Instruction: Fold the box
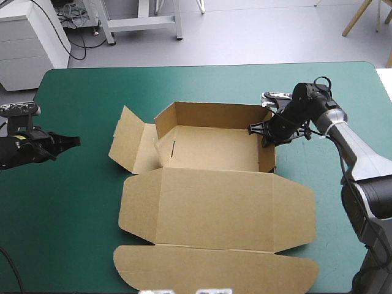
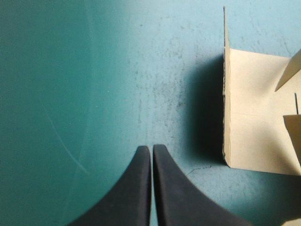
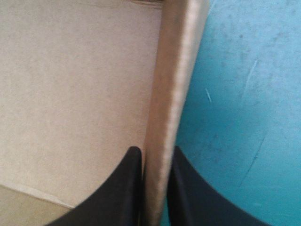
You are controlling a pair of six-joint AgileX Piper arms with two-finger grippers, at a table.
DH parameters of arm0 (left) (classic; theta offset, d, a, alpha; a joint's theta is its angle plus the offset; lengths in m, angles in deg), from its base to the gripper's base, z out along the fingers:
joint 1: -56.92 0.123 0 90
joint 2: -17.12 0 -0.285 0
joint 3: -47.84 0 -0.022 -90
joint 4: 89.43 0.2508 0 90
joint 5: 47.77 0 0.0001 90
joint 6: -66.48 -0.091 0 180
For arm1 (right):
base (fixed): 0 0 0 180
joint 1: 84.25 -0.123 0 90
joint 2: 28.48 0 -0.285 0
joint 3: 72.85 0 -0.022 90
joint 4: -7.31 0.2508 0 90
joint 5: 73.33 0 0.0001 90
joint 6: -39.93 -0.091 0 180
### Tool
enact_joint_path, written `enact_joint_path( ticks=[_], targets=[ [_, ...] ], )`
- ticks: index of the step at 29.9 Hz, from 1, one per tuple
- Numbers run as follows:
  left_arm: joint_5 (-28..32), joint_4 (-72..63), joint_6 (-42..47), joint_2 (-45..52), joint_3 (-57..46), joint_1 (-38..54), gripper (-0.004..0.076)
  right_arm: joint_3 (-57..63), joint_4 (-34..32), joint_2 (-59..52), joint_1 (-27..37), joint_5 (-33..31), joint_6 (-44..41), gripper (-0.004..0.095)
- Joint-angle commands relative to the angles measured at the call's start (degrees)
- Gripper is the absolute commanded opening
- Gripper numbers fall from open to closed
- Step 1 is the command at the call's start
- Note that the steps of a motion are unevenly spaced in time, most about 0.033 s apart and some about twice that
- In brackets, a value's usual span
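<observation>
At the right-hand wall, the right gripper (image 3: 154, 151) was closing on board: one black finger inside the tray, one outside, the wall's top edge between them. That wall belonged to the cut brown cardboard box (image 1: 214, 202), which sat about mid-table on the teal-green table cover (image 1: 73, 233), a little toward the right. Two walls stood up, the far one and the right one, and they met at a corner. The left flap leaned outward, creased into two panels. The lid lay flat toward the near edge and ended in a rounded tuck flap. A thin slit showed in the floor near the left side. The count: one box, two grippers. Well off to the left, the left gripper (image 2: 151, 149) was over bare cover, fingers pressed together to a point and holding nothing, with the leaning flap ahead and to one side. From above, the right fingertips were lost against the dark wrist, and the left arm ran off the picture's side.
</observation>
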Motion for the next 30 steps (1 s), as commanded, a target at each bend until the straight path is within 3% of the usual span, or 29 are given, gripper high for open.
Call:
enact_joint_path(
  ticks=[1, 12, 21, 24, 28, 30],
  targets=[
    [2.4, -1.1, 0.1, 1.3, 1.8, 0.2, 0.0, -1.1, 0.8, -2.7, 0.2, 0.7, 1.3, -0.0008],
    [3.1, -0.7, 0.1, 1.2, 1.8, 0.2, 0.0, -1.3, 2.2, -6.4, 1.8, -3.1, 5.2, -0.002],
    [2.6, 0.3, -0.7, -0.5, 1.8, 0.2, 0.0025, -1.3, 10.5, -13.7, 6.8, -5.1, 12.0, -0.0019],
    [2.6, -0.1, -1.1, -0.9, 1.8, 0.0, 0.017, -1.3, 13.3, -15.9, 9.3, -5.8, 14.0, -0.0019],
    [2.8, -3.0, -1.0, -0.9, 1.8, 0.0, 0.0503, -1.3, 16.6, -18.0, 12.9, -5.8, 15.4, -0.0019],
    [3.0, -6.4, -1.0, -0.9, 1.8, 0.0, 0.0633, -1.3, 19.0, -18.3, 14.2, -5.8, 16.3, -0.0019]
  ],
)
